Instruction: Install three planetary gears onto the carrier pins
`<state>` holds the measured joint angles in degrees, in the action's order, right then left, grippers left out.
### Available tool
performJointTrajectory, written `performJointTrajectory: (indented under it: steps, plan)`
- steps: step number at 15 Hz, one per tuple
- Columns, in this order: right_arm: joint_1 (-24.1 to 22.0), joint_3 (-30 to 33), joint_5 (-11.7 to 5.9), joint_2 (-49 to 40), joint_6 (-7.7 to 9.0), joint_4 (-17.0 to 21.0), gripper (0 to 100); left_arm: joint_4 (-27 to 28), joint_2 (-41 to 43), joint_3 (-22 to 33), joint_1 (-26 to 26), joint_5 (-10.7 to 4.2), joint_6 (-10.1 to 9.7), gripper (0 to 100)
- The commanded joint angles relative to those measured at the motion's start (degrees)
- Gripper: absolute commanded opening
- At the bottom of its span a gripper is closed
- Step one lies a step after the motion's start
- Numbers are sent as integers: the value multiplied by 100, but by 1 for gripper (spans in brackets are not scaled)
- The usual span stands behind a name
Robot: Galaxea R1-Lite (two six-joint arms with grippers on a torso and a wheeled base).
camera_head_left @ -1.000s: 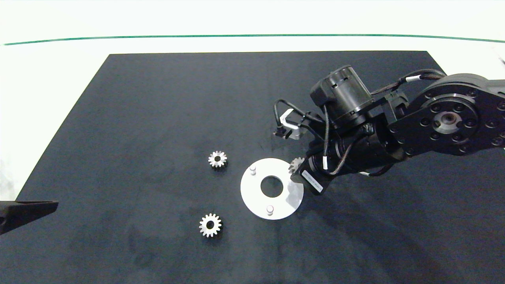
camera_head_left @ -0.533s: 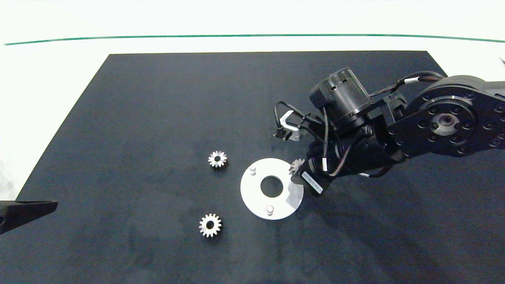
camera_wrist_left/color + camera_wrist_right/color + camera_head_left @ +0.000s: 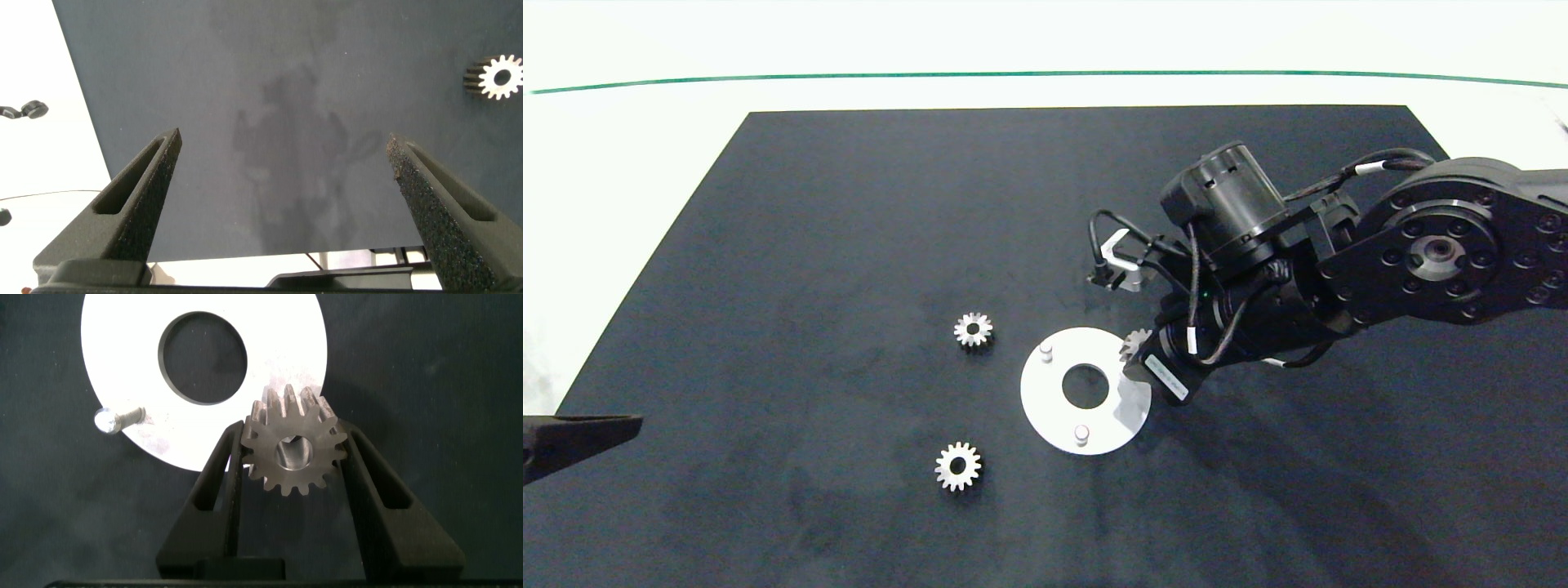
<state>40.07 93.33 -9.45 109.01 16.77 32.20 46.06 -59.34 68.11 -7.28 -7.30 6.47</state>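
Silvery planetary gear (image 3: 292, 451) clamped in right gripper (image 3: 292, 457), poised over white disc (image 3: 1045, 408) edge at hidden third pin. Risk: bore off-centre, catching pin top, tilting or slipping free. Two gears (image 3: 973, 330) (image 3: 958, 466) on counter (image 3: 849, 245). Left gripper (image 3: 282, 163) wide, parked.

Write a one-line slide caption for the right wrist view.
Right gripper shut on a planetary gear, held over the edge of the white disc, with one carrier pin visible nearby.
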Motion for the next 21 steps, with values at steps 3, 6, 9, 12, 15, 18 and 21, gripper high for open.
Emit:
performJointTrajectory:
  steps: [3, 6, 9, 12, 15, 18, 21]
  plan:
    - [1, 1, -4, 50, 10, 24, 0, 26, 2, 1, -2, -8, 3, 100]
    - [-8, 18, -4, 59, 10, 15, 0, 26, 2, -8, -2, -8, 3, 100]
    - [-26, 18, -4, 86, 10, 15, 0, 26, 2, -8, -2, -8, 3, 100]
    - [-17, 10, -4, 138, 10, 15, 0, 26, 2, -8, -2, -8, 3, 100]
    - [-8, 18, -4, 165, 10, 24, 0, 26, 2, -8, -2, -8, 3, 100]
    - [1, 1, -4, 173, 1, 24, 0, 26, 11, 1, 7, -8, 3, 100]
    - [1, -8, -22, 156, 10, 24, 0, 26, 11, 1, -2, -8, 3, 100]
